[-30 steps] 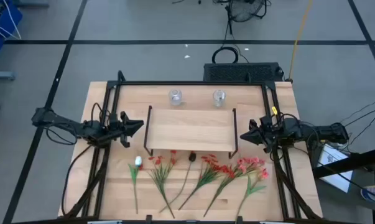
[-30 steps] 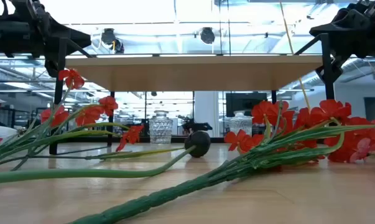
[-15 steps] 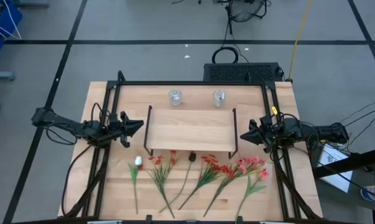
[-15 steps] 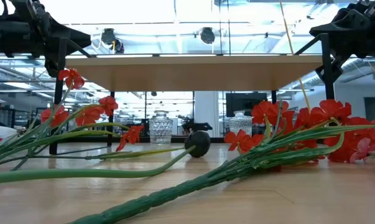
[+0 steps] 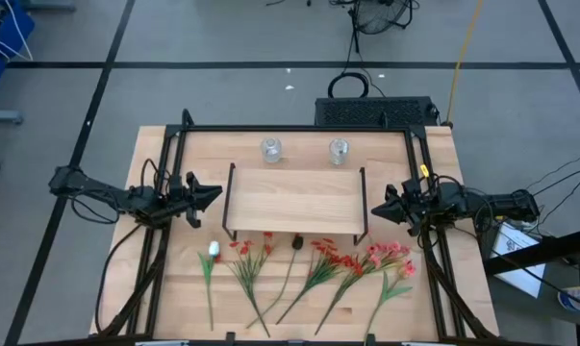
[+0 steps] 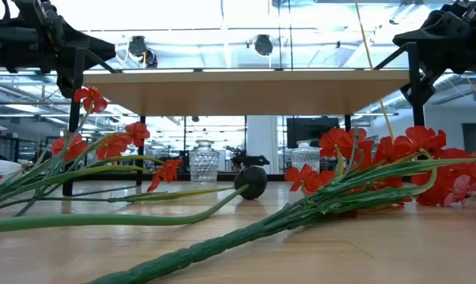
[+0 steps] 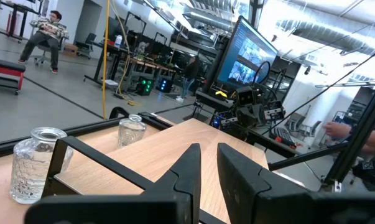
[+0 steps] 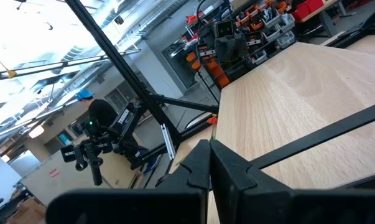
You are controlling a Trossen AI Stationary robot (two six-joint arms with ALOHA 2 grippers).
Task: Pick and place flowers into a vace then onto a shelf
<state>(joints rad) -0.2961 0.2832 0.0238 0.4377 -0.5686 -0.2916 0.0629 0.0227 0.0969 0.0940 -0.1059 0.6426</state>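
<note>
— What's on the table?

— The shelf stands mid-table. The flowers lie in a row on the near side of it, the white tulip bud leftmost. Two glass vases stand at the far side.

— And the arms?

— Left gripper hovers just left of the shelf, right gripper just right of it. The left has its jaws slightly open, the right has them pressed together, both holding nothing.

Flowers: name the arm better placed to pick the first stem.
Right, probably. The right gripper hovers high up behind the dense red flowers at the row's right end. The left gripper is farther from its nearest stem, the white tulip bud. Both are empty.
</note>
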